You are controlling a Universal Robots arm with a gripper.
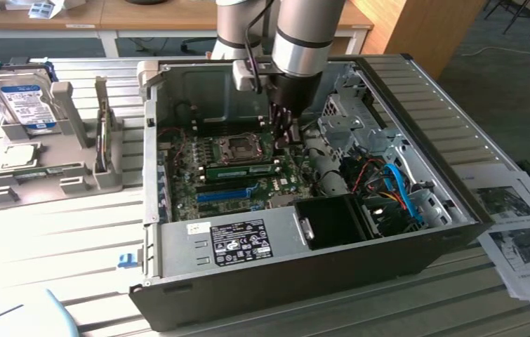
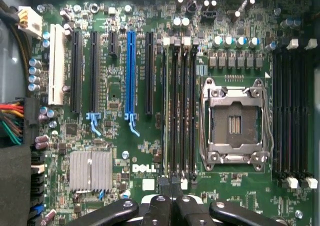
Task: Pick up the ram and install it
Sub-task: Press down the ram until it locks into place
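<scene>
Exterior view has the jaws [image 1: 286, 130] lowered inside the open computer case [image 1: 433, 210], just above the motherboard [image 1: 246, 182]. The ram [image 1: 243, 170] lies seated in a slot just below them. Whether the jaws are open, I cannot tell.

Bright daylight washes the pale tabletop [image 1: 49, 232] at the exterior view's left almost to white, while the open computer case [image 1: 293, 281] is dimmer inside. The wrist view's motherboard [image 2: 150, 136] is evenly lit, slightly soft, with glints on the heatsink [image 2: 90, 170].
</scene>
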